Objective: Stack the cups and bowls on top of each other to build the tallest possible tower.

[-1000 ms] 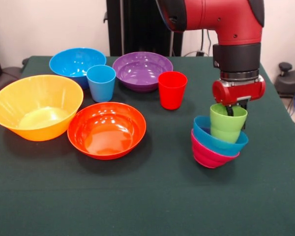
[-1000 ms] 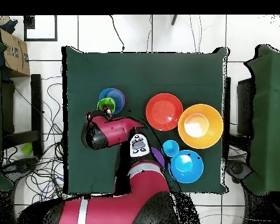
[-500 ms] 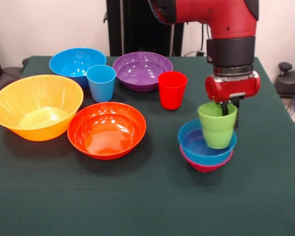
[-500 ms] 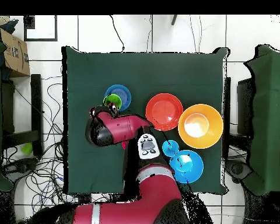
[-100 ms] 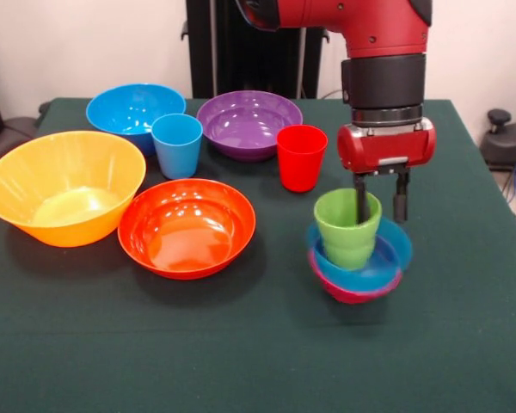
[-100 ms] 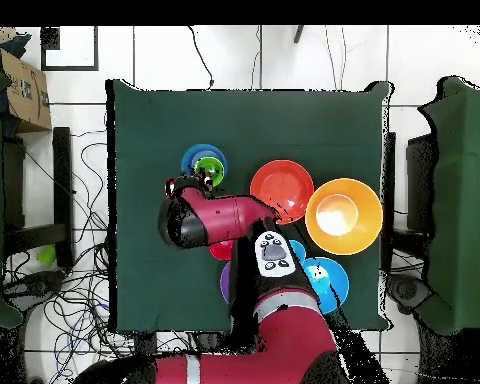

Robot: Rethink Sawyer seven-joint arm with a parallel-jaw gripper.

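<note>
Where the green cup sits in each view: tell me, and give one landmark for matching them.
Front view: the green cup stands right of centre in the small blue bowl, with the end effector astride its rim.
Overhead view: the green cup is left of centre, above the arm.
Shared landmark: the red-orange bowl.
</note>
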